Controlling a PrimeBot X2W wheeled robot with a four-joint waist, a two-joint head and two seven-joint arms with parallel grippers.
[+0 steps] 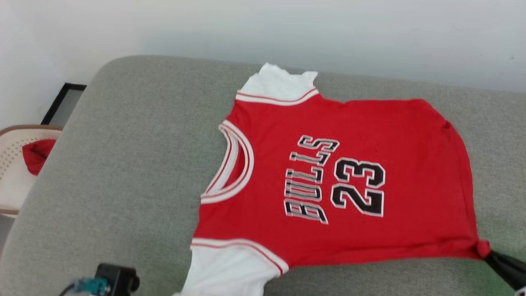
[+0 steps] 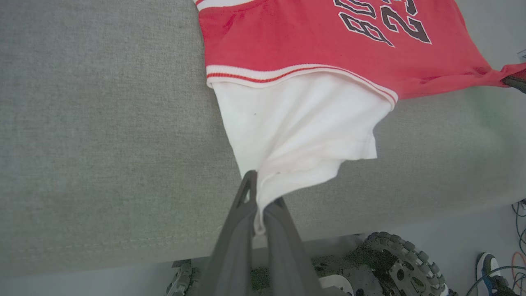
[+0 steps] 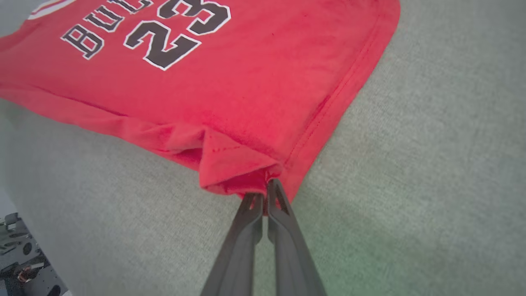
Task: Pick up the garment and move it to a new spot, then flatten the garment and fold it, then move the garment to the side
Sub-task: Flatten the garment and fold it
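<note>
A red jersey, the garment (image 1: 349, 185), lies chest-up on a long grey cushion (image 1: 123, 164), spread across the cushion's middle and right half. Its collar points toward the cushion's left end and its hem toward the right end. The black, white-edged "BULLS 23" lettering shows, and one white sleeve reaches toward the cushion's far edge. The folding step seems to be in hand, with both pincers stretching the near side of the cloth. The left gripper (image 2: 263, 189) has its two dark fingers pressed together on the edge of the other white sleeve (image 2: 296, 123), which is drawn out toward the cushion's near edge. The right gripper (image 3: 263, 191) is likewise clamped tight, pinching the bunched red hem corner (image 3: 242, 172) just above the cushion's surface near its right end. A ridge of loose cloth runs along the near side of the garment between the two grips. The next move probably calls for folding the held near side inward over the jersey's body before letting go.
</note>
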